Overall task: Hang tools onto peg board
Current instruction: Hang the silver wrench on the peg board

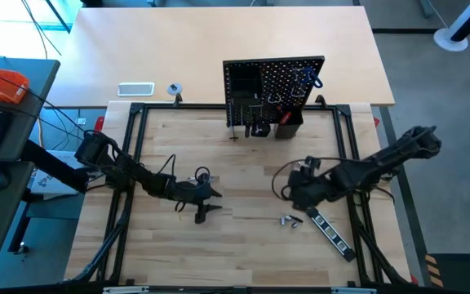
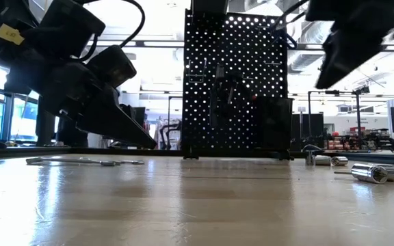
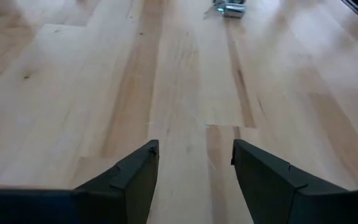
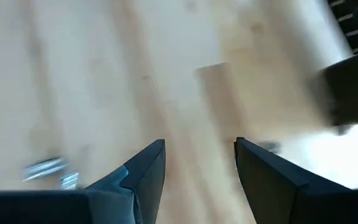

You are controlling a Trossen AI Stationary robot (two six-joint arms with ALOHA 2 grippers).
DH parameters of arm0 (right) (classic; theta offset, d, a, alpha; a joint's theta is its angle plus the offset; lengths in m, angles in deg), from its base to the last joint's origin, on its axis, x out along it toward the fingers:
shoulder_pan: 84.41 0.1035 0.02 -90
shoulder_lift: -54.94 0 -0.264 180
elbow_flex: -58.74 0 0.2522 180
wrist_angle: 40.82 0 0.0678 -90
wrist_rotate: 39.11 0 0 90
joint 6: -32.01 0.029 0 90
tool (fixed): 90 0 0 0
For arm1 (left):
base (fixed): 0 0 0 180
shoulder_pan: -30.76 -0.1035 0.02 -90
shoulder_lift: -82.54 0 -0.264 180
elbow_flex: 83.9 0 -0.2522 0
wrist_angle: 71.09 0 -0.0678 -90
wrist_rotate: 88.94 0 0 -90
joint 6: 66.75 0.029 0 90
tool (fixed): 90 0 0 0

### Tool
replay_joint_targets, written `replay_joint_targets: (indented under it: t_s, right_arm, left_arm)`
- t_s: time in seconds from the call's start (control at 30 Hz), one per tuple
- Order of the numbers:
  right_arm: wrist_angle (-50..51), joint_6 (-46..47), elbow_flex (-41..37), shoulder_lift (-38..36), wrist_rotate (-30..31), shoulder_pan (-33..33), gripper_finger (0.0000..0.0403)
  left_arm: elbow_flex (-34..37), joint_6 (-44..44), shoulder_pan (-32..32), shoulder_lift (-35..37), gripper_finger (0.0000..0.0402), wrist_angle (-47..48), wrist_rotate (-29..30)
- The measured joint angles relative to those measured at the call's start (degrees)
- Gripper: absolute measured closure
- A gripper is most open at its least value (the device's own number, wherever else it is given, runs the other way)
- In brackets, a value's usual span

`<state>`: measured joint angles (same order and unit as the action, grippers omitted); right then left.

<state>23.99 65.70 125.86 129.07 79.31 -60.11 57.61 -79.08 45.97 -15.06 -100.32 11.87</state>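
Observation:
The peg board (image 1: 273,94) stands upright at the table's far side, with a blue-handled tool (image 1: 310,77) and dark tools hanging on its front. Small silver tools (image 1: 290,220) and a black striped bar (image 1: 330,231) lie flat on the wood at the near right. My left gripper (image 3: 196,152) hovers low over bare wood left of centre (image 1: 214,202), open and empty. My right gripper (image 4: 201,152) is raised right of centre (image 1: 292,194), slanting down, also open and empty. It is just on the far side of the silver tools (image 4: 48,169).
A black frame rail (image 1: 133,147) borders the wooden work area. A white flat rectangle (image 1: 135,89) and a small tape roll (image 1: 175,89) lie beyond it at the far left. In the low view a flat silver tool (image 2: 81,162) lies under the left arm.

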Motion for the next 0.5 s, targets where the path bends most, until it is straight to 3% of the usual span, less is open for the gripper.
replay_joint_targets:
  t_s: [0.3,0.5]
  right_arm:
    - [0.16,13.72,0.00,0.02,-3.21,11.61,0.0213]
    - [1.07,24.01,0.00,0.04,-4.98,17.46,0.0213]
  left_arm:
    - [0.00,-0.02,-0.01,3.63,0.0202,4.29,-1.73]
    - [0.00,0.44,-0.01,15.23,0.0202,23.69,-1.48]
